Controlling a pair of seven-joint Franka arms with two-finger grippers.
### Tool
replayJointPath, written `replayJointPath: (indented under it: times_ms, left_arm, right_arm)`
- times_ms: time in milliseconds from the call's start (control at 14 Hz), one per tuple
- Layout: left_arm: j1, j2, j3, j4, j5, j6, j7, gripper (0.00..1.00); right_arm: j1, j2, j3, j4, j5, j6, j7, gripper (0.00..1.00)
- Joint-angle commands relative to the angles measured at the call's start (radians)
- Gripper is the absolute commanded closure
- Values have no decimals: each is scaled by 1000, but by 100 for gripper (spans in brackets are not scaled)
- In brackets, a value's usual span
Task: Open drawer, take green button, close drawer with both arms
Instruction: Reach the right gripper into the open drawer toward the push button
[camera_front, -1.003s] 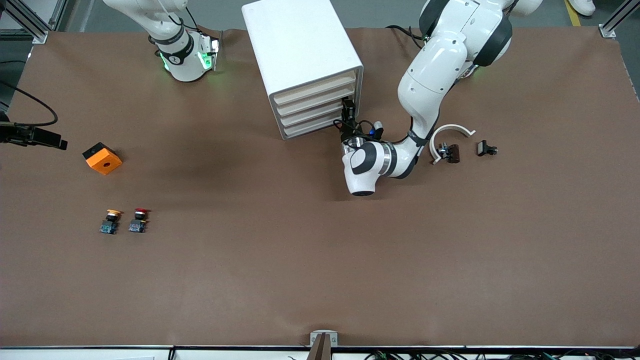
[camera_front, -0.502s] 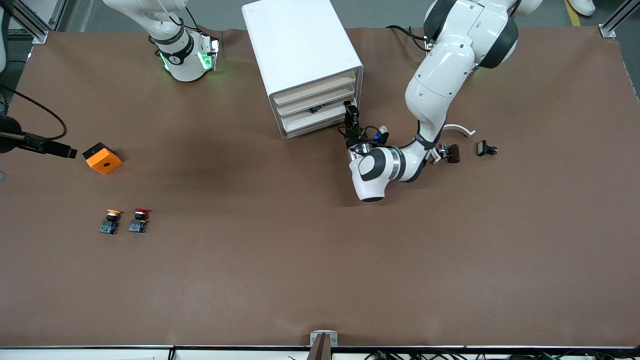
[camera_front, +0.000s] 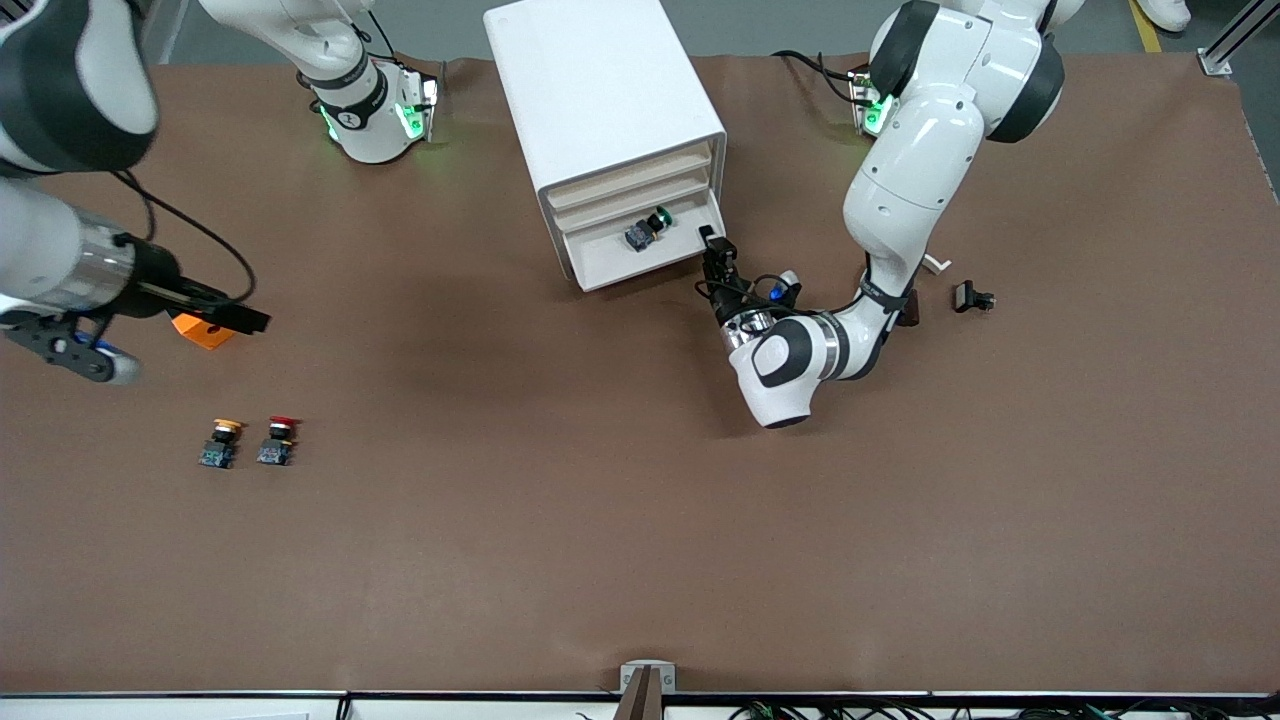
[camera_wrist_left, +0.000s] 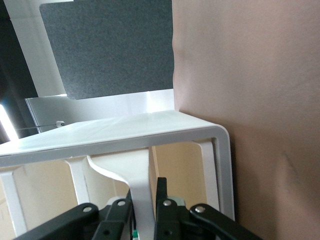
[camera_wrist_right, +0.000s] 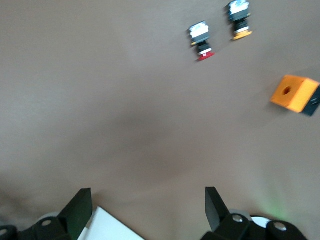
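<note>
Drawer at frame centre could jam if the left claw, pinched on its front, slips; right claw gapes wide.

Glossy white jointed arms, black joint bands, green-lit bases, small black tools, looping black cables.

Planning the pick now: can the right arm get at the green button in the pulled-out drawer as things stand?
Probably yes. The green button lies uncovered in the pulled-out drawer; the left gripper grips only its corner. The right gripper, open, is over the orange block.
</note>
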Motion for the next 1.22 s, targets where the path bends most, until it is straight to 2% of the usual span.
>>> replayJointPath:
  times_ms: [0, 215, 645, 1003, 1147]
  left_arm:
    - [39, -1, 2, 21, -14, 46, -2, 84]
    - [75, -1, 0, 25, -21, 66, -2, 84]
    - [121, -5, 0, 25, -50, 73, 13, 82]
    - [124, -4, 0, 25, -50, 76, 28, 81]
    - [124, -5, 0, 25, -50, 76, 28, 74]
  right_arm:
    - [144, 0, -10, -32, 18, 85, 221, 0]
    - [306, 32, -10, -78, 18, 205, 500, 0]
    - [528, 171, -10, -65, 13, 354, 893, 0]
    - [647, 269, -10, -65, 15, 444, 970, 0]
    - [674, 285, -10, -58, 17, 448, 975, 0]
